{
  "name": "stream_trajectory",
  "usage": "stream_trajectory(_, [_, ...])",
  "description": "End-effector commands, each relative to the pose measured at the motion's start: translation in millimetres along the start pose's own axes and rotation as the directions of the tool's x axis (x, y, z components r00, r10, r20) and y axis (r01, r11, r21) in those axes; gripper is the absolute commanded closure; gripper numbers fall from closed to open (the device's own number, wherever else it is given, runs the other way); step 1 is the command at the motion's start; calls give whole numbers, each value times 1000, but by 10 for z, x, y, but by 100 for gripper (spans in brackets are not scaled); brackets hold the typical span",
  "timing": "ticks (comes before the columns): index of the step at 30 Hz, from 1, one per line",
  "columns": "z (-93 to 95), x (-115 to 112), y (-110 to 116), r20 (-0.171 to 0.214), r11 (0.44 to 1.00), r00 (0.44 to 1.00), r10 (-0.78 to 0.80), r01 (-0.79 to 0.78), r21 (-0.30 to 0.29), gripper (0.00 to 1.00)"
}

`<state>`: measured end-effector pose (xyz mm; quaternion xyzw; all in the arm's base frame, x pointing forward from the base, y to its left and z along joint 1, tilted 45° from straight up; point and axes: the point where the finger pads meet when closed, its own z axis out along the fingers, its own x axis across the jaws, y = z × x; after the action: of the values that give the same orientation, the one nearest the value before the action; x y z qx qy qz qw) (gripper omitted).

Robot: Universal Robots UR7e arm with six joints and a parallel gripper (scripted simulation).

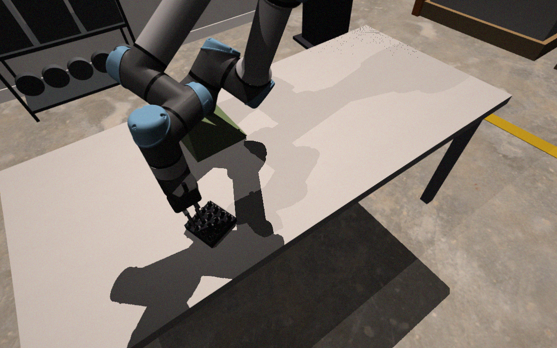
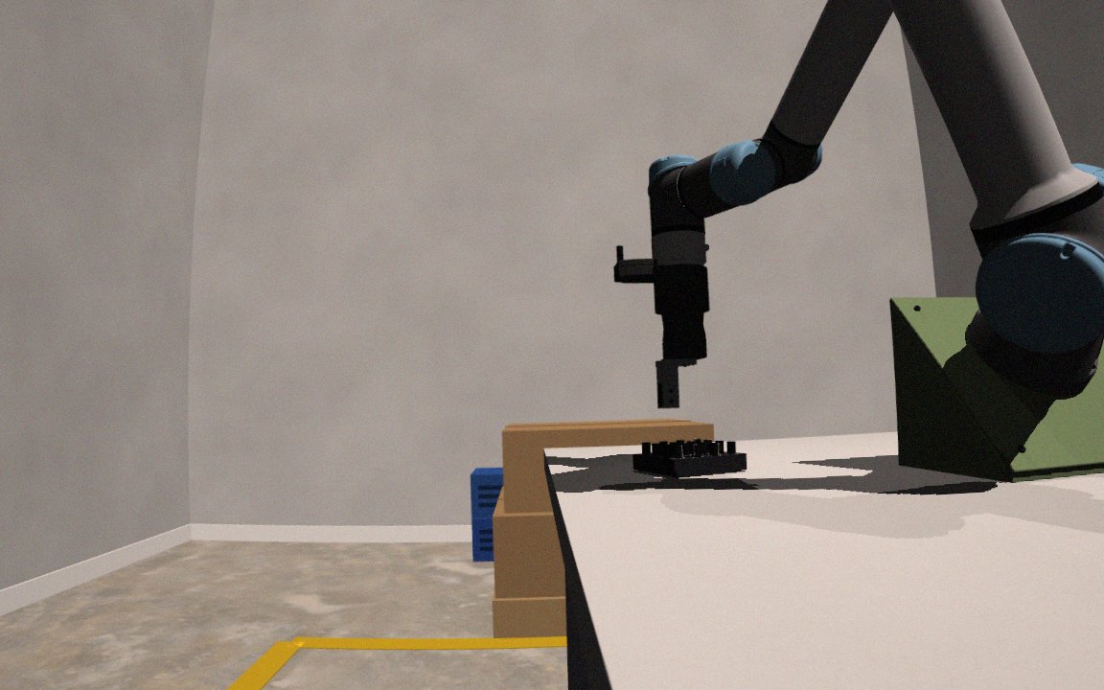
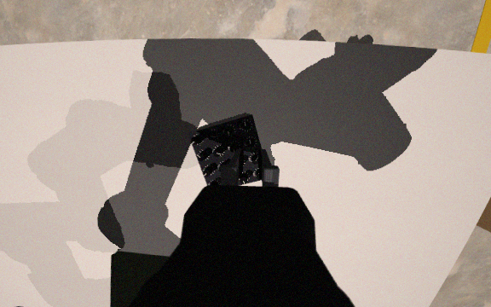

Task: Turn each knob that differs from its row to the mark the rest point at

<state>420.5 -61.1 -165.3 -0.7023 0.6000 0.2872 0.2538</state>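
Note:
The black knob box [image 1: 212,240] [image 2: 700,466] [image 3: 228,123] stands on the table [image 1: 380,125] [image 2: 796,583] [image 3: 356,222]. It is largely in shade and sits turned relative to the wrist view. Its dark knobs stand up in rows. I cannot read the names, the socket or where the white lines point. My gripper [image 1: 197,219] [image 2: 667,406] [image 3: 251,158] points straight down with its fingers parted and nothing between them. In the exterior view its fingertips hang clearly above the knobs, with a gap. In the wrist view the fingers and gripper body hide part of the box.
A green slanted stand [image 1: 211,142] [image 2: 933,411] [image 3: 132,277] is on the table near the arm's base. Brown boxes [image 2: 530,558] and a blue crate [image 2: 485,515] are beyond the table's edge. The arm's shadows fall across the table and box.

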Motion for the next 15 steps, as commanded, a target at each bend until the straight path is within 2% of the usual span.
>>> stream_trajectory(1, [-12,12,26,-4,988,988,155,-155,0,54])
stream_trajectory(15, [-29,36,71,-4,907,907,421,-421,1,54])
